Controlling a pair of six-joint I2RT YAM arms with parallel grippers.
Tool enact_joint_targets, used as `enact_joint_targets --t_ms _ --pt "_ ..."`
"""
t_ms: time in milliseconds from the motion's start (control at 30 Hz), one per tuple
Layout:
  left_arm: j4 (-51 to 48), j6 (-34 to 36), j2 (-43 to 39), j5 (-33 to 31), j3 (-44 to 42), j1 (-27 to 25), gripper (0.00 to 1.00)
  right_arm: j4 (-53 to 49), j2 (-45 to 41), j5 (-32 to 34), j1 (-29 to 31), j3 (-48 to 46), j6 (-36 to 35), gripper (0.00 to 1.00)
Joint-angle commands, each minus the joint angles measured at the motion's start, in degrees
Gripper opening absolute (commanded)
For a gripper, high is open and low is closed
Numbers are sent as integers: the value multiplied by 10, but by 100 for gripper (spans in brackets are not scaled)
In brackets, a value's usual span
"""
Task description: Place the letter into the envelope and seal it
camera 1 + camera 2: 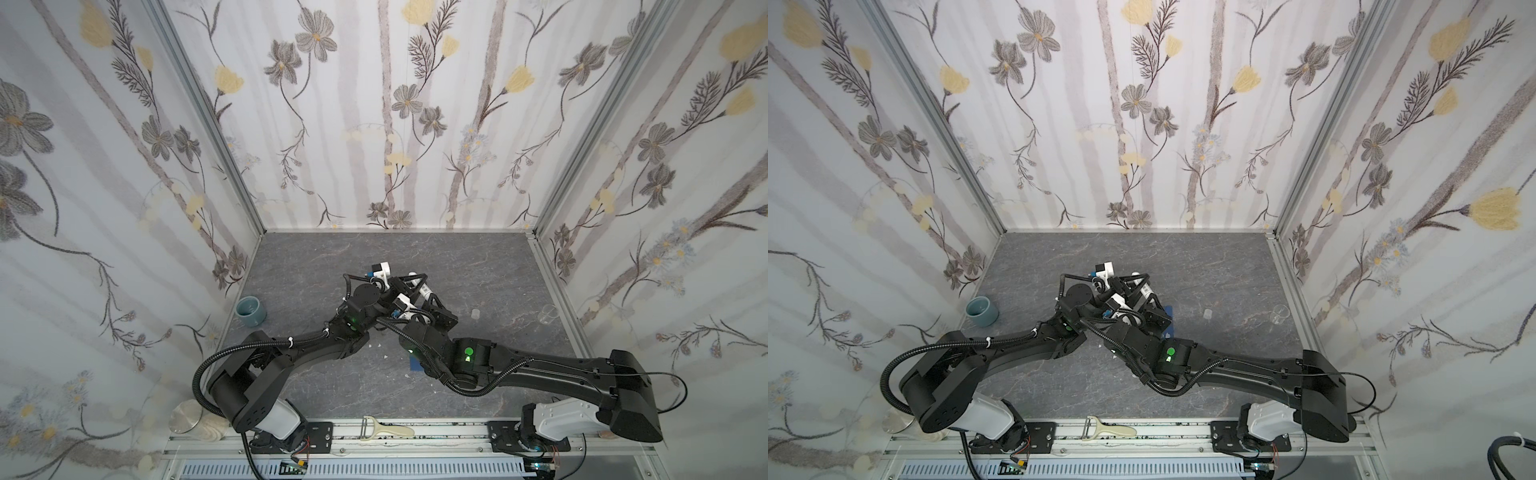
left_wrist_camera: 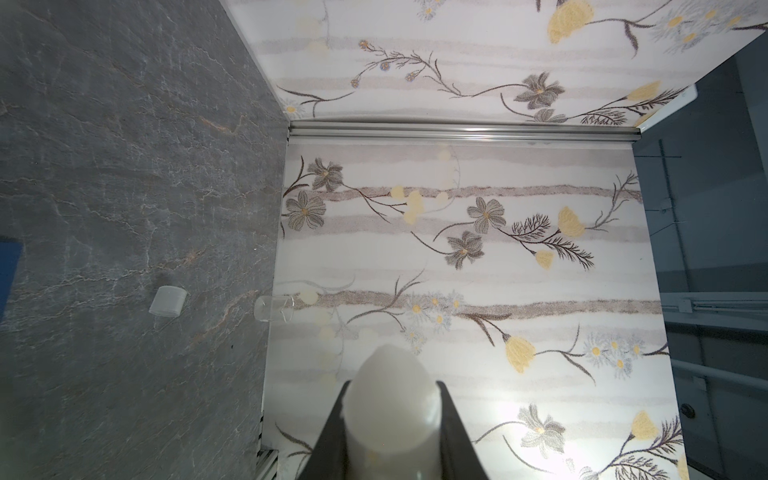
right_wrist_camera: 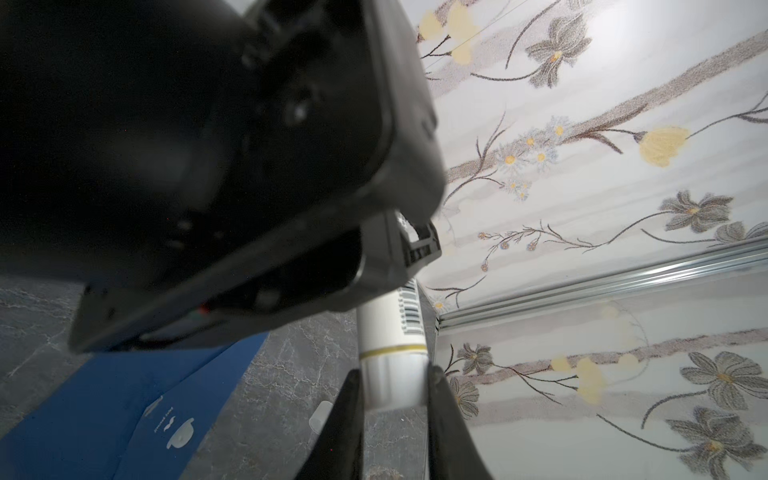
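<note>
In both top views the envelope [image 1: 1169, 311] is lying mid-table (only blue slivers showing). Left wrist: the left gripper [image 2: 392, 401] is clamping the glue stick [image 2: 390, 419] near its tip. Right wrist: the right gripper [image 3: 394, 380] is pinching its other end, seemingly above the envelope.

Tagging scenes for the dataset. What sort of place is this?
Probably a lab robot cell, not a real room: flower-print wall panels set in aluminium framing, a grey stone-look tabletop, and a metal mounting rail along the front edge.
</note>
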Motion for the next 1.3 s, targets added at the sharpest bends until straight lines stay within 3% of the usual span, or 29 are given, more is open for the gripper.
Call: enact_joint_targets --t_ms 0,100,167,300,400,500,700,900,1033,1267 --pt "47 -12 -8 57 6 -6 0 47 7 -27 1 -3 -17 4" --pt "47 -13 -12 50 2 -7 0 51 1 -47 0 2 11 9" --pt "48 -12 -17 36 -4 -7 0 49 -15 -89 0 7 59 28" --pt "51 0 -32 -21 -18 -6 0 46 -68 -228 -15 12 209 50" --pt "55 19 -33 -53 -15 -3 0 69 -126 -374 -62 -12 340 55" --pt "63 22 -24 -73 -14 0 0 144 -198 -495 -120 -73 438 57" --pt "99 21 -3 -100 -13 2 0 324 -283 -651 -222 -205 626 62" --pt "124 20 5 -121 -16 1 0 422 -253 -701 -276 -250 741 63" --pt "136 20 5 -126 -17 -1 0 456 -220 -724 -297 -254 779 62" --pt "150 15 17 -119 -14 -2 0 497 -179 -755 -312 -249 806 49"
